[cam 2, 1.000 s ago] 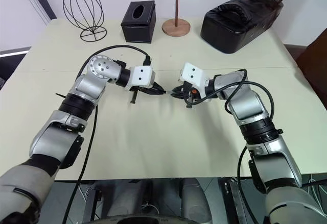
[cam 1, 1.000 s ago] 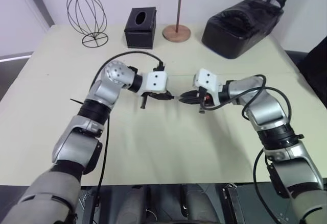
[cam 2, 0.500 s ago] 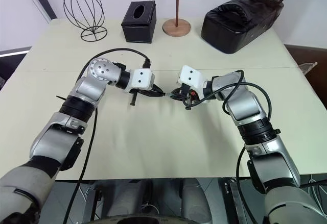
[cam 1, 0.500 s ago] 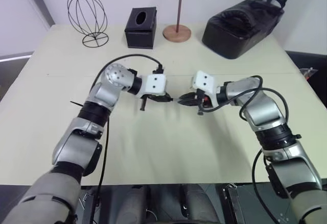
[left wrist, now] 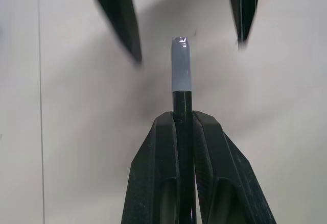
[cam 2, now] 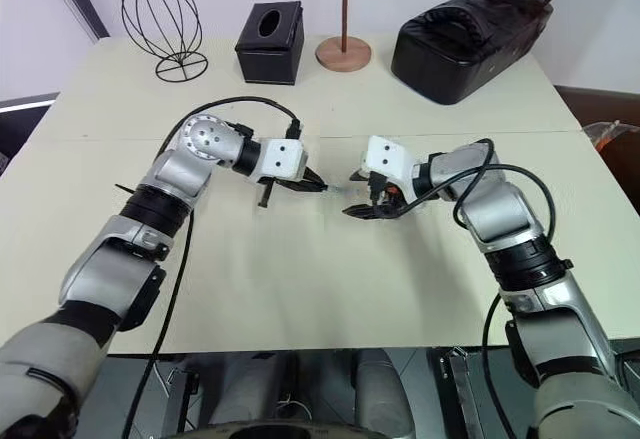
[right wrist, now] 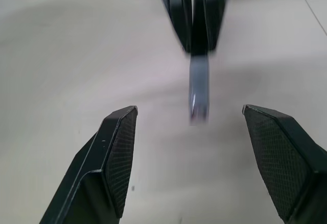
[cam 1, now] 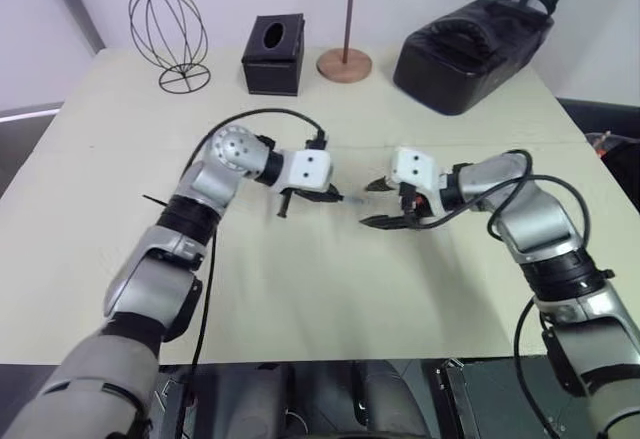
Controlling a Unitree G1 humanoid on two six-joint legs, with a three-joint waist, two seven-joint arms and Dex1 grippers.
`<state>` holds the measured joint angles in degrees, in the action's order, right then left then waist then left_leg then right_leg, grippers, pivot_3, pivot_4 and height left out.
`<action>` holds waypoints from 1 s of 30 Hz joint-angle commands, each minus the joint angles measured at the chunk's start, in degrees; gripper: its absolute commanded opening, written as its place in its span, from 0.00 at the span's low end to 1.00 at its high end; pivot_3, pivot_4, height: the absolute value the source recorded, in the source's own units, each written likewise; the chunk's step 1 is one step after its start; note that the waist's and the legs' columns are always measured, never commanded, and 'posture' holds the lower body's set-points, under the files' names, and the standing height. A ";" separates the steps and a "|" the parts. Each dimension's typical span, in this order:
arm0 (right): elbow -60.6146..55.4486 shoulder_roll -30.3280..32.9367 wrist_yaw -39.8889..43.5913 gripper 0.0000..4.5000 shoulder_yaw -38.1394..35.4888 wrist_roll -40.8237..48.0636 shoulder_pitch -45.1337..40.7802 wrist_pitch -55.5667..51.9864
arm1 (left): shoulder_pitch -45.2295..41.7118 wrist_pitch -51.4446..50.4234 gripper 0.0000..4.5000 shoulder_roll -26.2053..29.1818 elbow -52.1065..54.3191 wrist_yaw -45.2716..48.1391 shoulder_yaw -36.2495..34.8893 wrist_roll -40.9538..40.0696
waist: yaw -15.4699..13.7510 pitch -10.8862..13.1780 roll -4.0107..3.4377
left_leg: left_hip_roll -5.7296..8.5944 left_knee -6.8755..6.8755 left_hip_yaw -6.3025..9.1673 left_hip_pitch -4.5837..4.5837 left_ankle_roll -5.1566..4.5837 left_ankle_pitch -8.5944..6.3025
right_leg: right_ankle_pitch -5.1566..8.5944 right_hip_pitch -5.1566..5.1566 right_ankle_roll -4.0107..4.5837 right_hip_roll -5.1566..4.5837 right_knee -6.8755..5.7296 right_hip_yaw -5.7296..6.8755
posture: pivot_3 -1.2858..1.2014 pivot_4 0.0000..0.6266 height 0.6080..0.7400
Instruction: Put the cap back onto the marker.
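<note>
Holding the marker (left wrist: pixel 182 127) between my left gripper (left wrist: pixel 183 119)'s two black fingers, I have it clamped tight along its thin black barrel, which runs straight up the seam where the fingers meet. Beyond the fingertips the barrel ends in the cap (left wrist: pixel 181 65), a short pale grey cylinder seated on the marker's end, in line with the barrel and a touch wider than it, with a small glossy highlight on its tip. Marker and cap hang in the air above the pale cream table (cam 1: pixel 300 279), with nothing under them.

My right gripper (right wrist: pixel 191 132) faces the left one from close by, its jaws spread wide and holding nothing. In the right wrist view the grey cap points into the gap between my two textured pads (right wrist: pixel 122 152), roughly midway and touching neither. In the left wrist view those same right fingers stand one on each side of the cap, apart from it.

In the head views the two grippers meet near the middle of the table, the marker a thin pale sliver between them. Along the far edge stand a wire globe (cam 1: pixel 168 37), a black tissue box (cam 1: pixel 274 54), a brown rod on a round base (cam 1: pixel 345 54) and a black bag (cam 1: pixel 475 49).
</note>
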<state>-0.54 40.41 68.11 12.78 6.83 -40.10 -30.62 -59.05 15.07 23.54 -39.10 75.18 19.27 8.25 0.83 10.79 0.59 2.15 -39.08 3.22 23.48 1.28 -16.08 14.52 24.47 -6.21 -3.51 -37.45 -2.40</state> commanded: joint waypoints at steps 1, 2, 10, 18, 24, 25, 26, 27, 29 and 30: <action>-4.04 3.46 -0.78 0.75 -7.17 4.03 1.51 -2.75 | 1.88 -0.84 0.00 4.94 0.23 -1.13 -3.55 -1.67 | -0.01 0.00 0.00 | 0.00 0.00 0.00 0.00 0.00 0.00 | 0.00 0.00 0.00 -0.01 0.00 0.00 | 0.52 0.24 1.00; -4.77 4.29 -1.38 0.75 -8.94 5.00 2.47 -3.69 | 3.29 -2.60 0.00 6.38 1.16 -1.07 -4.79 -2.98 | 0.04 0.00 0.00 | -0.01 0.01 0.01 0.00 0.00 0.00 | 0.00 0.00 0.00 -0.01 0.00 0.00 | 0.52 0.24 1.00; -10.73 4.66 -9.90 0.75 -18.35 9.59 10.46 -8.94 | 18.74 -32.03 0.00 15.22 19.50 -16.00 -18.80 -7.46 | 0.02 0.00 0.00 | -0.13 0.04 0.05 0.00 -0.01 0.00 | 0.00 0.01 0.00 -0.05 -0.01 -0.01 | 0.52 0.24 1.00; -10.05 2.25 -15.04 0.75 -17.69 10.56 12.51 -7.65 | 34.20 -63.79 0.00 10.07 47.17 -33.03 -32.27 -12.96 | -0.12 0.00 0.00 | -0.12 0.01 0.06 0.00 0.00 -0.01 | 0.00 -0.03 0.00 -0.12 -0.04 -0.01 | 0.52 0.24 1.00; -6.42 0.94 -16.35 0.76 -15.62 9.60 10.76 -4.90 | 38.32 -65.06 0.58 6.55 50.46 -38.57 -32.06 -15.25 | -0.17 -0.02 0.00 | -0.11 0.02 0.07 -0.03 0.04 0.01 | -0.01 -0.04 0.01 -0.14 -0.04 0.00 | 0.52 0.24 1.00; -6.16 0.91 -16.42 0.76 -15.43 9.64 10.63 -4.62 | 38.45 -64.85 0.71 6.02 49.83 -39.58 -32.24 -15.52 | -0.18 -0.01 0.00 | -0.10 0.03 0.06 -0.04 0.04 0.01 | -0.01 -0.04 0.01 -0.16 -0.04 0.00 | 0.52 0.24 1.00; -5.79 0.91 -16.45 0.76 -15.25 9.67 10.43 -4.32 | 38.49 -64.15 0.82 5.90 48.97 -40.48 -32.07 -15.33 | -0.18 -0.01 0.00 | -0.10 0.03 0.07 -0.04 0.05 0.00 | -0.01 -0.04 0.01 -0.17 -0.03 0.00 | 0.52 0.24 1.00; -5.52 0.97 -16.54 0.76 -15.21 9.73 10.32 -4.08 | 38.35 -63.01 0.92 5.96 48.17 -41.05 -32.55 -15.53 | -0.15 -0.01 0.00 | -0.10 0.04 0.07 -0.04 0.05 0.00 | -0.01 -0.04 0.01 -0.16 -0.03 0.00 | 0.52 0.24 1.00; -5.13 1.18 -16.94 0.76 -15.43 9.81 10.26 -3.87 | 36.85 -60.38 0.92 6.34 46.53 -42.48 -34.95 -16.30 | -0.14 -0.01 0.01 | -0.11 0.05 0.08 -0.04 0.06 0.01 | -0.01 -0.03 0.01 -0.15 -0.03 0.00 | 0.52 0.24 1.00; -5.05 1.30 -17.15 0.76 -15.58 9.84 10.36 -3.81 | 35.81 -60.12 0.92 6.52 45.75 -43.05 -36.67 -17.33 | -0.15 -0.01 0.01 | -0.11 0.05 0.08 -0.04 0.07 0.01 | -0.01 -0.03 0.01 -0.16 -0.03 0.00 | 0.52 0.24 1.00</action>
<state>-5.10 41.44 51.40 -1.65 16.48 -28.59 -35.58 -21.10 -47.19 28.87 6.39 33.46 -13.42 -7.69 0.68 10.78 0.60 2.04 -39.02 3.30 23.44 1.35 -16.07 14.51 24.44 -6.19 -3.67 -37.48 -2.39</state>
